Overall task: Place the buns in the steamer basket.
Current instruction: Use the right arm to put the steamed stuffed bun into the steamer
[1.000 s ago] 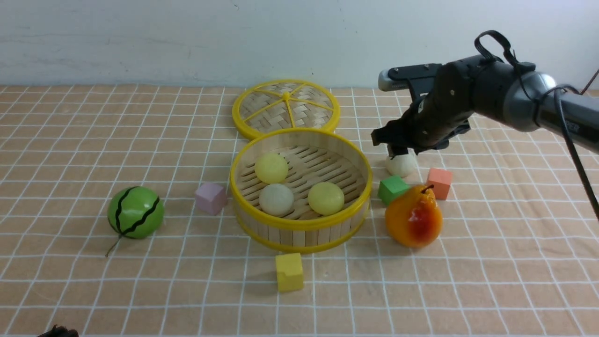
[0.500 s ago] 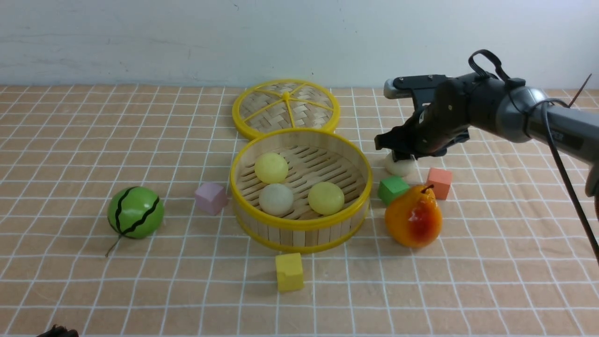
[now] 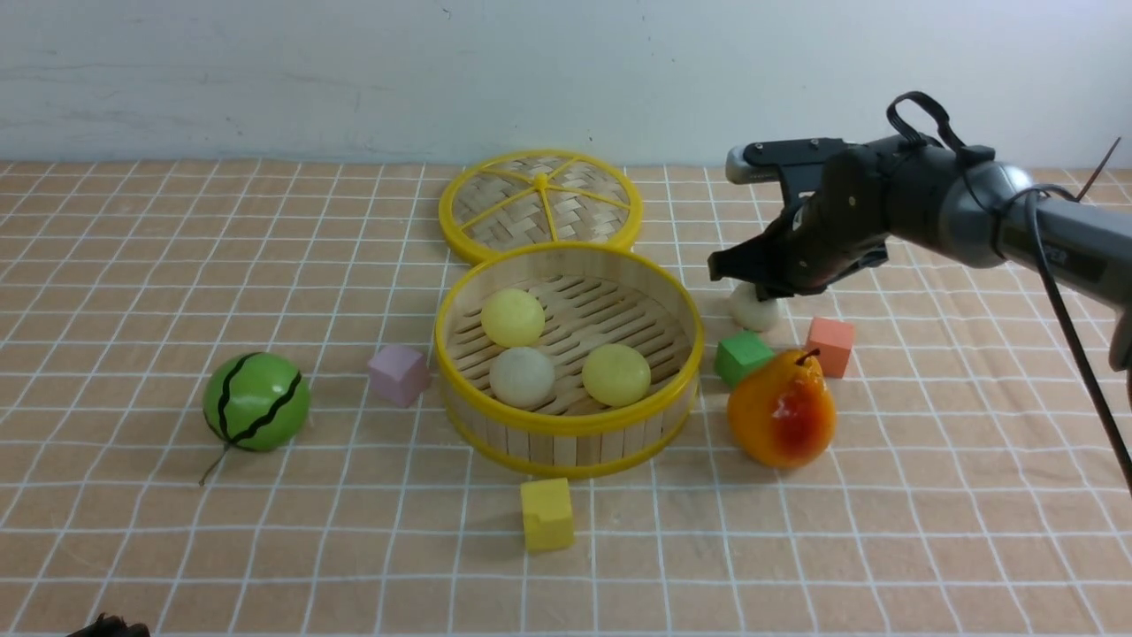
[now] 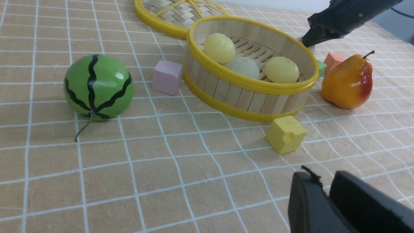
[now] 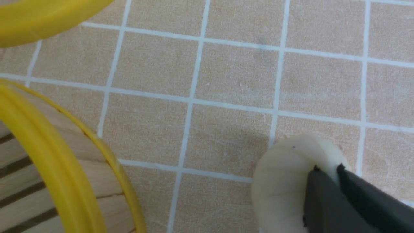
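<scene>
The steamer basket (image 3: 570, 423) stands mid-table and holds three buns: a pale yellow one (image 3: 513, 317), an off-white one (image 3: 522, 376) and a second pale yellow one (image 3: 616, 374). The fourth bun (image 3: 753, 310), off-white, is just right of the basket. My right gripper (image 3: 756, 292) is down on it, and in the right wrist view the gripper (image 5: 326, 168) is pinched shut on the top of this bun (image 5: 281, 181), next to the basket's rim (image 5: 64, 168). My left gripper (image 4: 323, 179) is slightly open and empty, low over the near cloth.
The flat woven lid (image 3: 540, 203) lies behind the basket. A green cube (image 3: 741, 356), an orange cube (image 3: 829, 345) and a pear (image 3: 782, 411) crowd the bun's near side. A pink cube (image 3: 399, 373), a yellow cube (image 3: 546, 513) and a watermelon ball (image 3: 256, 401) lie left and front.
My right arm came down onto the off-white bun and its fingers closed on it; the bun now looks squeezed narrower. The left arm has not moved.
</scene>
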